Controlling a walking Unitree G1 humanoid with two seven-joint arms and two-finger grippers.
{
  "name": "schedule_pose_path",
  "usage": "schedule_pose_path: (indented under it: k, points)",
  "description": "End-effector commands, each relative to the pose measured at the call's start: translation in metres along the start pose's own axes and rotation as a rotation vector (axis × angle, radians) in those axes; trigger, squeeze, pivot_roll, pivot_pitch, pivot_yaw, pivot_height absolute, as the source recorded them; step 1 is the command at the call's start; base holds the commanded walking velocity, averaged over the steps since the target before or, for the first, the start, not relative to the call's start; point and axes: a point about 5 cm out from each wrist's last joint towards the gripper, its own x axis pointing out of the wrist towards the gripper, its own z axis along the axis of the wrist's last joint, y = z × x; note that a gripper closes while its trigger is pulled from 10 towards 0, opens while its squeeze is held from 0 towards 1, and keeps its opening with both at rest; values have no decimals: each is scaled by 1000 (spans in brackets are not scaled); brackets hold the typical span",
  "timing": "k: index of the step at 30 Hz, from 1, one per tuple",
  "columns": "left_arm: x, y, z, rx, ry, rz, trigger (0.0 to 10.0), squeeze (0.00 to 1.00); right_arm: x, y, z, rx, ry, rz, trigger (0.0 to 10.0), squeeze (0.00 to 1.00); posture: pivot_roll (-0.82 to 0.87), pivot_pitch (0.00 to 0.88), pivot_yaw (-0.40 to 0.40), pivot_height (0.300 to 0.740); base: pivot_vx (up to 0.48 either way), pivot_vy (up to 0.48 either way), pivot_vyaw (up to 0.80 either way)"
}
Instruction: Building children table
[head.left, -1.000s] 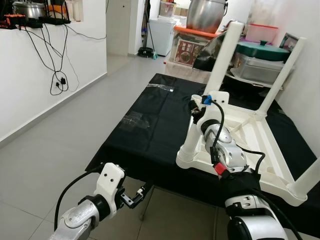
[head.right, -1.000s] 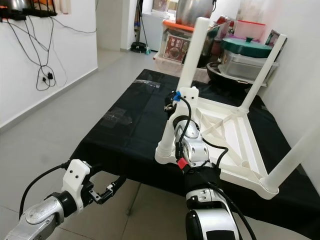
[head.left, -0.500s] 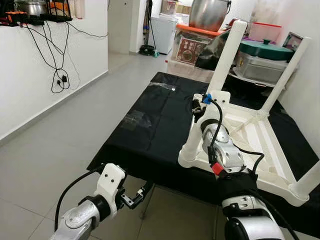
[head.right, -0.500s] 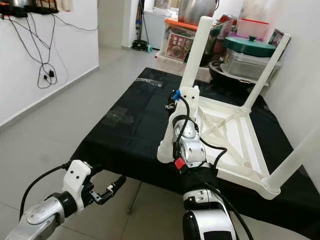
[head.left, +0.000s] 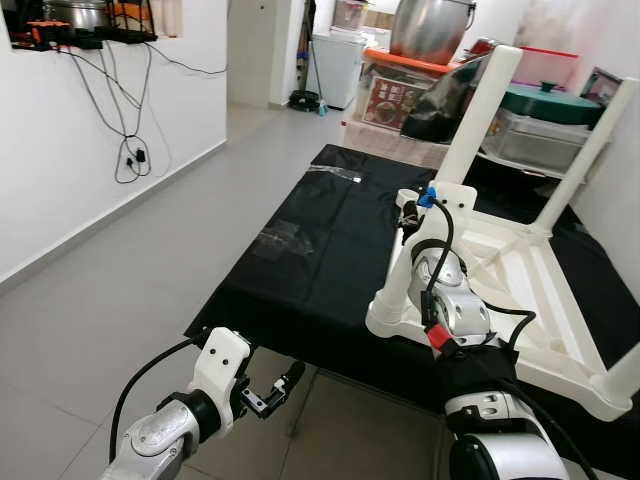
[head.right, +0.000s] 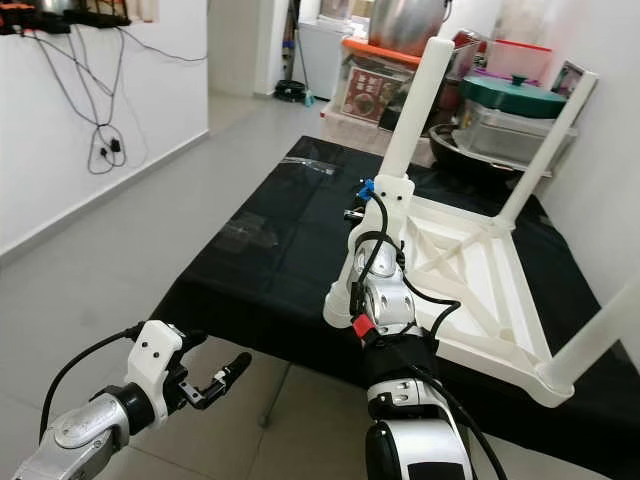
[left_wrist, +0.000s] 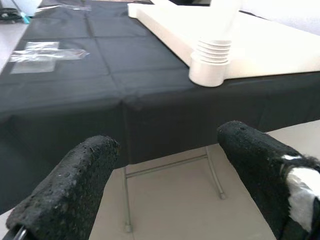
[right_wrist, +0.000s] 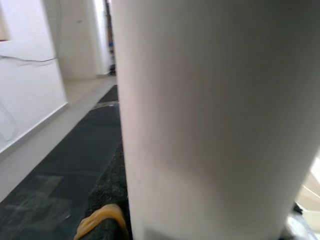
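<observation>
Holding the near white leg (head.left: 400, 285) with my right gripper (head.left: 408, 215), I keep it straight in its corner socket of the upturned children table (head.left: 520, 290) on the black cloth (head.left: 300, 240). My left gripper (head.left: 275, 388) hangs wide, empty, just off the edge.

Silver arms, seemingly foam-padded black tool (left_wrist: 170, 175)

Your right claw (head.left: 407, 222) grips the near white leg (head.left: 400, 285), so its fingers stay hidden; the far-right leg (head.left: 622, 369) runs off the picture's edge; the right wrist view is blurred by that leg (right_wrist: 210, 120).
</observation>
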Motion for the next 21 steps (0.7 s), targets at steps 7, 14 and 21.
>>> schedule_pose_path:
  k: [7,14,21]
  points:
    - [3,0,1,5,-6,-1,10000,0,-10,-45,-76,-120,283,-266,0,0,71,0,-149,740,0,0,0]
    - [4,1,2,6,-10,3,10000,0,-12,-40,-78,-110,296,-307,0,0,72,0,-152,740,0,0,0]
    - [5,0,0,3,-6,4,10000,0,-12,-39,-79,-114,311,-337,0,0,67,0,-153,740,0,0,0]
